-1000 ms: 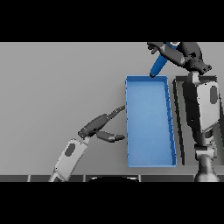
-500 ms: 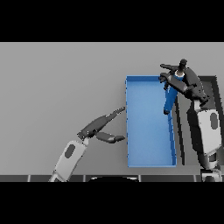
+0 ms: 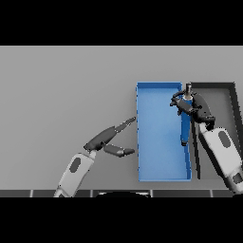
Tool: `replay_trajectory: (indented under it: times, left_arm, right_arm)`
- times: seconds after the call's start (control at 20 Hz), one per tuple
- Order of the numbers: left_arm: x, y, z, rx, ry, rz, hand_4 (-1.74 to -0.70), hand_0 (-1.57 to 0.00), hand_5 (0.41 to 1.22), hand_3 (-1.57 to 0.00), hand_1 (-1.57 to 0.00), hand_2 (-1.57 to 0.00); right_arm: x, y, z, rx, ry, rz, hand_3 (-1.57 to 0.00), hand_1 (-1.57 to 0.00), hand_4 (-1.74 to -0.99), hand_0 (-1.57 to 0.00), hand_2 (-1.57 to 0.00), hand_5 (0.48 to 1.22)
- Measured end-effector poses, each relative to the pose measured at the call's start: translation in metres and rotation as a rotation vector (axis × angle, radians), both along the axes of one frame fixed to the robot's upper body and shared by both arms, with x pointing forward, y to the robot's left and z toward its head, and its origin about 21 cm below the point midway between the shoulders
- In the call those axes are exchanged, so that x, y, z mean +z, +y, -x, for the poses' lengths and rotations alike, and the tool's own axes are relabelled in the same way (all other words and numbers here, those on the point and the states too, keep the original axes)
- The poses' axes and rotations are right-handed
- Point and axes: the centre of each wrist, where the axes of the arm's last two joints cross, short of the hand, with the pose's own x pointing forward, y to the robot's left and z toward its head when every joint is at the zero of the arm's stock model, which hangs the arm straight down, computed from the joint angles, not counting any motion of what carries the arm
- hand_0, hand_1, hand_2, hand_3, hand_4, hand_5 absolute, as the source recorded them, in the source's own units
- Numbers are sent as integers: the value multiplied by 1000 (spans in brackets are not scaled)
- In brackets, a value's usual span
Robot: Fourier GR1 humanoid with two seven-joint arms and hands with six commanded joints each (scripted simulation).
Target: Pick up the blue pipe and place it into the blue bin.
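The blue bin (image 3: 159,147) lies lengthwise right of the table's middle. The blue pipe (image 3: 185,127), with a grey end at its far tip, is held above the bin's right wall, not yet down in the bin. My right hand (image 3: 193,107) is over the bin's far right part, fingers curled round the pipe's upper section. My left hand (image 3: 110,137) is just left of the bin, open, with fingers straight and pointing at the bin's left wall.
A dark tray (image 3: 219,95) stands directly right of the bin, partly covered by my right forearm. Grey table surface spreads to the left and behind the bin.
My right hand has carried the pipe from beyond the bin's far right corner nearer, over its right side. The pipe has swung to lie above the right wall. The left hand has stayed put.
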Motion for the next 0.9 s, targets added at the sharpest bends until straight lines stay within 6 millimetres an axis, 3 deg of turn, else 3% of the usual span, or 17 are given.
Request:
replay_trajectory:
  times: [0.05, 0.15, 0.2, 0.3, 0.5, 0.9]
  left_arm:
    - [-2, 2, -1, 6, 3, -12, -881, 1, 422, 1, 1, 1]
    - [-2, 0, 0, 3, -1, -4, -878, 1, 425, 1, 1, 1]
    - [1, -2, 0, 5, -11, -4, -878, 1, 427, 1, 1, 1]
    - [1, -4, 1, 7, -4, -5, -879, 1, 430, 1, 1, 1]
    - [1, -2, 4, 7, 3, 11, -886, 1, 428, 1, 1, 1]
    - [2, -2, 4, 13, -1, 0, -887, 1, 429, 1, 1, 1]
  right_arm:
    - [-5, -1, -1, -15, 51, 25, -630, -1069, -1592, -1172, -1071, 1221]
    - [-8, 3, -6, -19, 101, 73, -403, -684, -1413, -750, -685, 1221]
    - [-12, 0, -5, -5, 148, 96, -322, -547, -1337, -599, -548, 1221]
    - [-15, 2, -6, 81, 204, 155, -206, -350, -1219, -383, -350, 1137]
    - [-12, 4, -2, 218, 236, 300, -84, -143, -1083, -156, -143, 934]
    - [-20, 7, -2, 264, 270, 383, -13, -23, -1036, -25, -23, 713]
